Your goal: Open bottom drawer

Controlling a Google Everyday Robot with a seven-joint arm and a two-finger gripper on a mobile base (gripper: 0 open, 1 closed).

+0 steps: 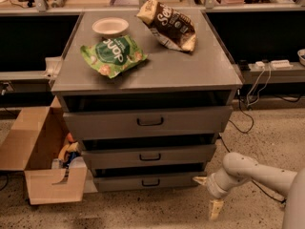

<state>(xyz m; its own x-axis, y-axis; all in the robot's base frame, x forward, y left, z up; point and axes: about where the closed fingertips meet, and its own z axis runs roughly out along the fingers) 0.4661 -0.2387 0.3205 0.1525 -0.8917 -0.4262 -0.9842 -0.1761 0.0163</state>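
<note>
The bottom drawer is the lowest and narrowest grey front of the cabinet, with a small dark loop handle. A dark gap shows above its front. My gripper is low over the floor, just off the drawer's right end. It is open and empty. One pale fingertip points left, close to the drawer's right corner. The other pale fingertip points down toward the floor. My white arm comes in from the lower right.
The middle drawer and the top drawer sit above. The cabinet top bears a white bowl, a green chip bag and a dark chip bag. An open cardboard box stands at the left. Cables hang at the right.
</note>
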